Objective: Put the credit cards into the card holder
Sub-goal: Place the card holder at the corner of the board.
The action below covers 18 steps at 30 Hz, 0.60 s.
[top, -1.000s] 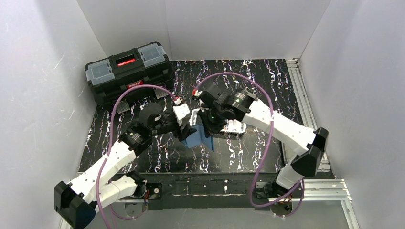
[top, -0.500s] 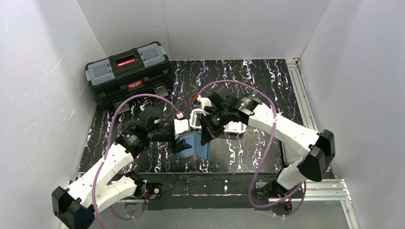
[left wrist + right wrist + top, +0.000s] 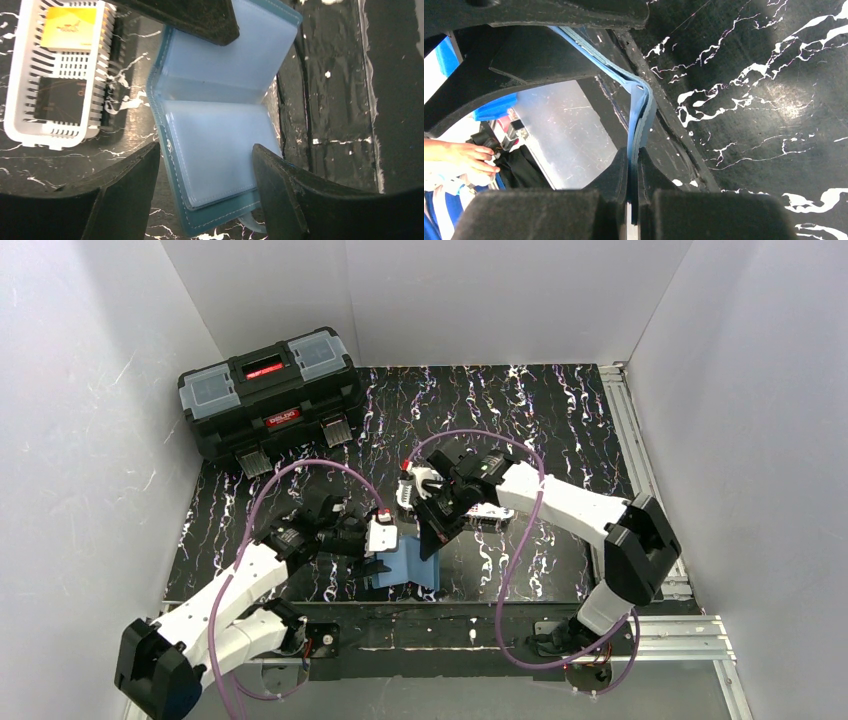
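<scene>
Holder (image 3: 220, 135): open booklet at tabletop's (image 3: 560, 430) near edge.
Right jaws: pinching its raised cover.
Left jaws: apart, straddling lower leaf, holding nothing.
Cards (image 3: 67, 25): in basket (image 3: 70, 132).
Risk: cover slips, holder flops shut or slides off.

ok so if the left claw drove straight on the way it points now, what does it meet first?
The card holder: the left claw stands open, framing its lower sleeved leaf, so that leaf comes first, likely before the table. Depth is hard to judge from the wrist view.
</scene>
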Motion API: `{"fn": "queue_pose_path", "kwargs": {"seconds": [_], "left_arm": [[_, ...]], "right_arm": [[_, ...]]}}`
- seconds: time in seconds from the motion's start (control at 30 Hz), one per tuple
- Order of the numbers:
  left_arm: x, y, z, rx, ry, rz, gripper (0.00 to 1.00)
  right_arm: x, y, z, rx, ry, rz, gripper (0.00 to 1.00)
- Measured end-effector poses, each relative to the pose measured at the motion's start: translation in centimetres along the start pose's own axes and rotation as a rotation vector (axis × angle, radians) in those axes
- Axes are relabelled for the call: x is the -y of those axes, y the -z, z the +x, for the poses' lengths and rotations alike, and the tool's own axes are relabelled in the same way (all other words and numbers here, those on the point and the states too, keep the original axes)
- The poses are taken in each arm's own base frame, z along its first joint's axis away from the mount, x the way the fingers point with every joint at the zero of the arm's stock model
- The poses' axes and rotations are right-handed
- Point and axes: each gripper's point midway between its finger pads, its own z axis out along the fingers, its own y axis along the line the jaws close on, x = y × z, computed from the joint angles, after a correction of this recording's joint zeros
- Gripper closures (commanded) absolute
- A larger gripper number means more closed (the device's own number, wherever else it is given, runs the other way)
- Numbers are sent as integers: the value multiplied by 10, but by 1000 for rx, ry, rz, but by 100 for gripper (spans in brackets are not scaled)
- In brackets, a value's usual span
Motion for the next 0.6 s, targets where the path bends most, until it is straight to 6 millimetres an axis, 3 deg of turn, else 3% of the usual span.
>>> {"fn": "queue_pose_path", "kwargs": {"seconds": [0.17, 0.6], "left_arm": [[4, -14, 24, -35, -36, 39, 33], [2, -34, 61, -66, -168, 34, 30]], "right_arm": [[14, -14, 4, -13, -4, -12, 99], [49, -47, 9, -45, -40, -8, 99]]}}
